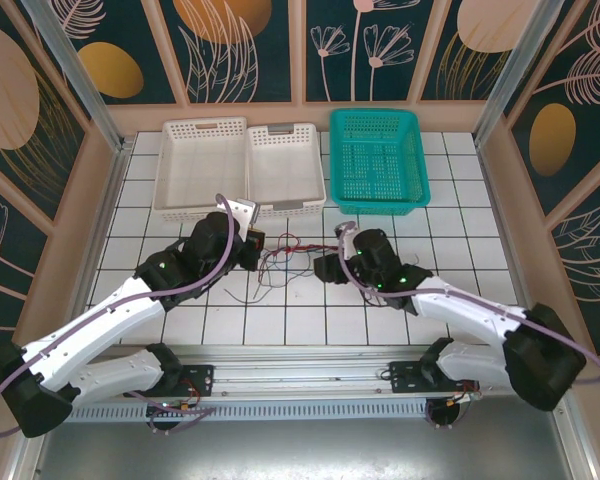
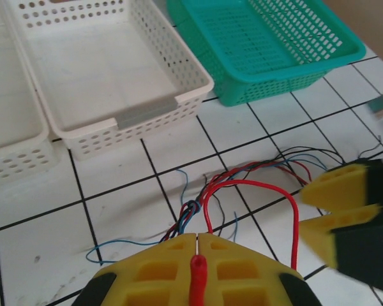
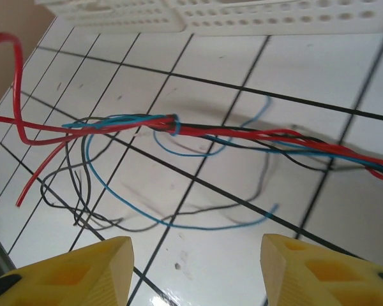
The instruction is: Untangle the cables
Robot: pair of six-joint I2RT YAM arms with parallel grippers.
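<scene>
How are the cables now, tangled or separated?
Tangled: the red, black and blue cables run twisted together as one bundle, and a blue strand wraps around it at one spot.

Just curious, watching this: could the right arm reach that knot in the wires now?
Probably yes. The right gripper is open and the knot sits just ahead, with nothing between them. The left gripper pinches a red wire, out of the way.

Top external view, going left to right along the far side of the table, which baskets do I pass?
Left white basket → right white basket → teal basket.
</scene>
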